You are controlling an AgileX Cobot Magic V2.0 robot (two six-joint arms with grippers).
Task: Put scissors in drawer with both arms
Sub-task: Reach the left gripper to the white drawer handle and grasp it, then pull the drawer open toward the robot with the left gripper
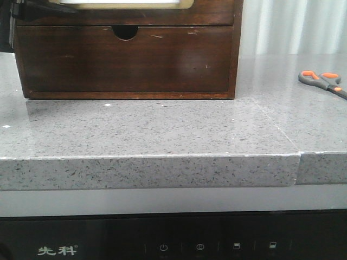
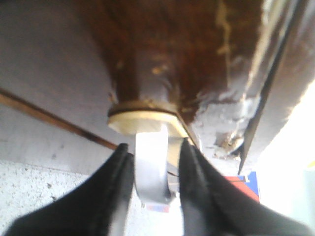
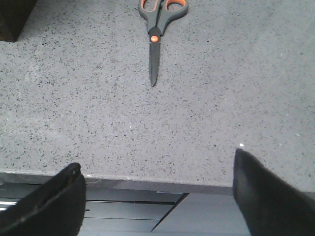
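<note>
The left arm's black fingers point(image 2: 118, 191) are clamped on the white bar point(image 2: 151, 169) of the dark brown scratched wooden drawer point(image 2: 187, 54). The right arm's black fingers point(image 3: 256, 196) are spread apart above the speckled grey stone worktop point(image 3: 98, 113) edge. The small grey-handled, orange-lined scissors point(image 3: 158, 29) lie flat on the worktop, well apart from the drawer.

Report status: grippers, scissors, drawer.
Left gripper shut on drawer handle. Right gripper open, empty, short of the scissors. Scissors flat on counter, nothing blocking them.
</note>
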